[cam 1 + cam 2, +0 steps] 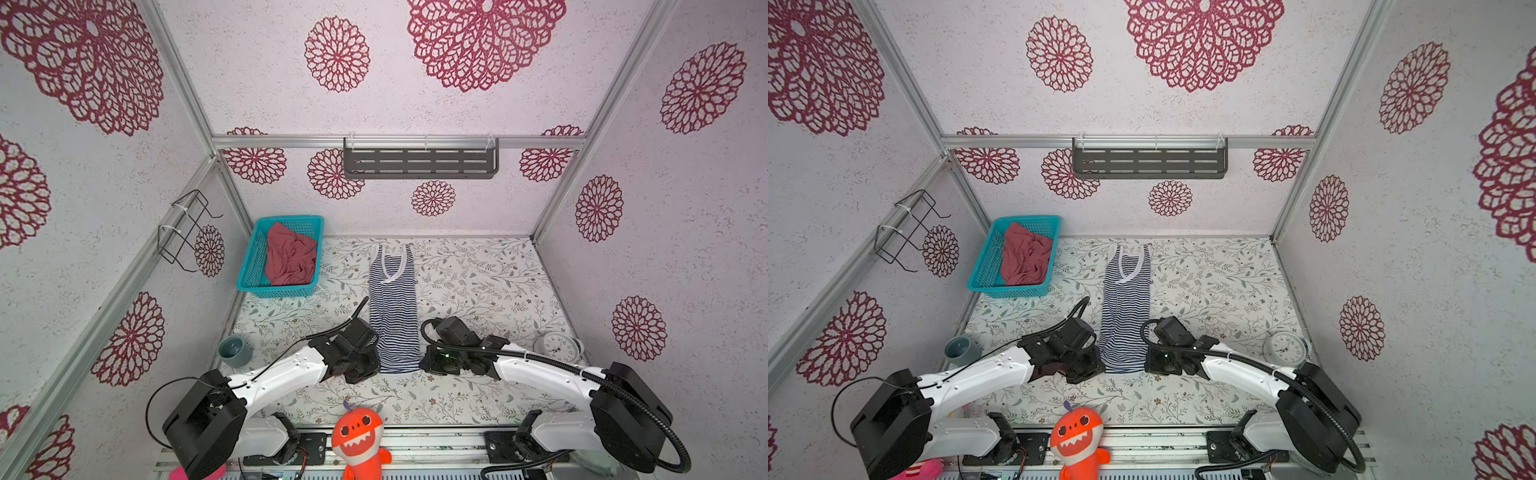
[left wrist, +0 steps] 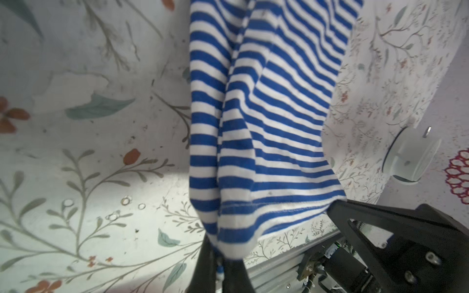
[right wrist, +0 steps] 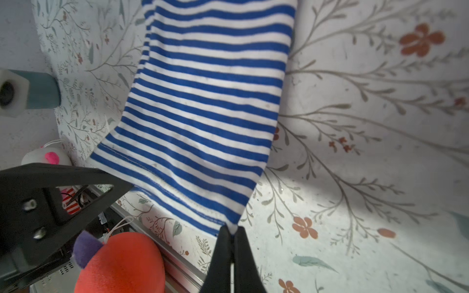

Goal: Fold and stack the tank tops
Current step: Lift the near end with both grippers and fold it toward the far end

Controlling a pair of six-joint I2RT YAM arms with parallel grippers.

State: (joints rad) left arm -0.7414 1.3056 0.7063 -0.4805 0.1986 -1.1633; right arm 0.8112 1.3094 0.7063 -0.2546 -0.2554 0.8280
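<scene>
The striped tank top (image 1: pixel 392 307) (image 1: pixel 1125 307) lies lengthwise in the middle of the table, narrowed by a fold, straps toward the back wall. My left gripper (image 1: pixel 376 365) (image 2: pixel 220 256) is shut on its near hem corner on the left. My right gripper (image 1: pixel 422 363) (image 3: pixel 232 230) is shut on the near hem corner on the right. Both wrist views show the striped cloth (image 2: pixel 253 114) (image 3: pixel 208 101) running away from the pinched corners. The rose-red tank top (image 1: pixel 289 257) (image 1: pixel 1023 257) lies crumpled in the teal basket (image 1: pixel 249 286).
The basket stands at the back left. A grey-blue cup (image 1: pixel 235 351) sits by the left wall and a white alarm clock (image 1: pixel 559 347) by the right wall. An orange plush toy (image 1: pixel 359 440) leans on the front rail. A grey shelf (image 1: pixel 419 162) hangs on the back wall.
</scene>
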